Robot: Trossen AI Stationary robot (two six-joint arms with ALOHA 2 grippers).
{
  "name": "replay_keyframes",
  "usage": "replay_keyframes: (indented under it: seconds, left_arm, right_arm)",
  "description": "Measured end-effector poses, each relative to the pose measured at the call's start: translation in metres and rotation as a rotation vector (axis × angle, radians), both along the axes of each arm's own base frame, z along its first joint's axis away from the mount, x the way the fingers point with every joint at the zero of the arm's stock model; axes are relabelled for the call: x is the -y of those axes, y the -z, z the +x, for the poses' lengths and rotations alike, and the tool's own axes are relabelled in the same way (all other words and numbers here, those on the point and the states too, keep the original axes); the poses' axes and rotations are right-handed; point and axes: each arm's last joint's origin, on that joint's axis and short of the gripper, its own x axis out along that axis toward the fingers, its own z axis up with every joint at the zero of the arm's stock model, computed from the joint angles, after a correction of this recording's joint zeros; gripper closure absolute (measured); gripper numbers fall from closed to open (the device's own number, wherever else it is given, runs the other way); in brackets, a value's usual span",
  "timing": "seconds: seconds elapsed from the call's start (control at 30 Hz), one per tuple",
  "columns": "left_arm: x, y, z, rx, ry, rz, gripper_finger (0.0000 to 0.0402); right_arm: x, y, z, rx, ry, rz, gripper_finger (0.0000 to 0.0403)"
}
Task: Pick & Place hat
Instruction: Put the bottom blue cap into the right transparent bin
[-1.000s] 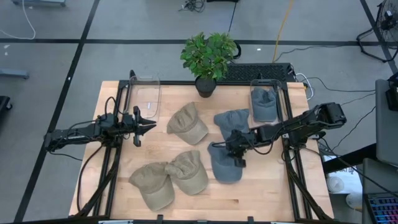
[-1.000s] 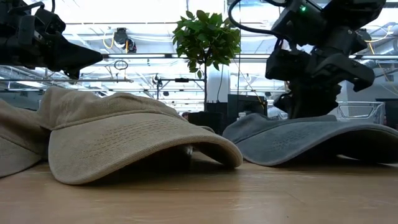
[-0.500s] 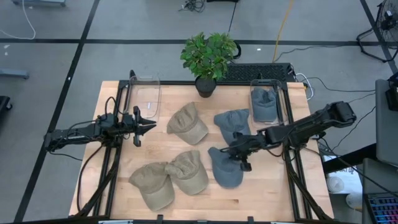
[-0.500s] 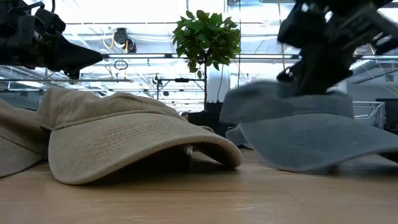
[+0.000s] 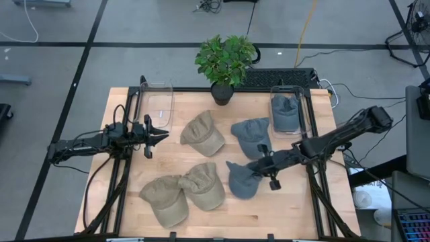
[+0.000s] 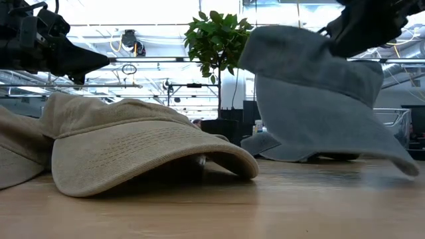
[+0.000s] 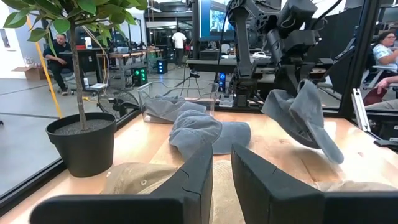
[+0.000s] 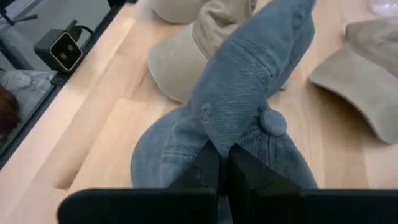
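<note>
A grey cap [image 5: 240, 180] hangs from my right gripper [image 5: 264, 168], which is shut on it over the near middle of the table. The low view shows the cap [image 6: 312, 99] raised, with its brim [image 6: 398, 156] sloping down. My left gripper [image 5: 160, 133] hovers open over the table's left part, beside a tan cap [image 5: 203, 133]; in its wrist view its fingers [image 7: 222, 177] hold nothing. Two more tan caps [image 5: 181, 191] lie on their rims at the near edge. A second grey cap [image 5: 252, 131] lies mid-table. Another grey cap sits in the right bin [image 5: 285, 111]. My right gripper pinches the grey cap's crown [image 8: 217, 140] between its two fingers, close to the top button [image 8: 272, 121], on a bunched fold of the cloth. It comes from the table's right, slanting down. The cap hangs tilted below the fingers, its brim lowest [image 7: 329, 149], apparently clear of the table.
A potted plant [image 5: 225, 64] stands at the far edge in the middle. A clear bin [image 5: 158, 101] sits far left, another [image 5: 300, 101] far right. Bare wood shows at the near right [image 5: 302, 202] and along the left edge [image 5: 117, 181].
My right gripper has risen and drawn toward the near edge, staying shut. The grey cap, which lay flat on the table, has been lifted by its crown and now hangs bunched with its brim drooping.
</note>
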Motion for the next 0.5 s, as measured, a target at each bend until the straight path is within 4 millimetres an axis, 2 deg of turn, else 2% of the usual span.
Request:
replay_keyframes:
  seconds: [0.5]
  left_arm:
    - [0.0,-0.0001,0.0,0.001,0.0,0.0,0.0334]
  right_arm:
    - [-0.0026,-0.0065,-0.0071,0.027,-0.004,-0.01,0.0403]
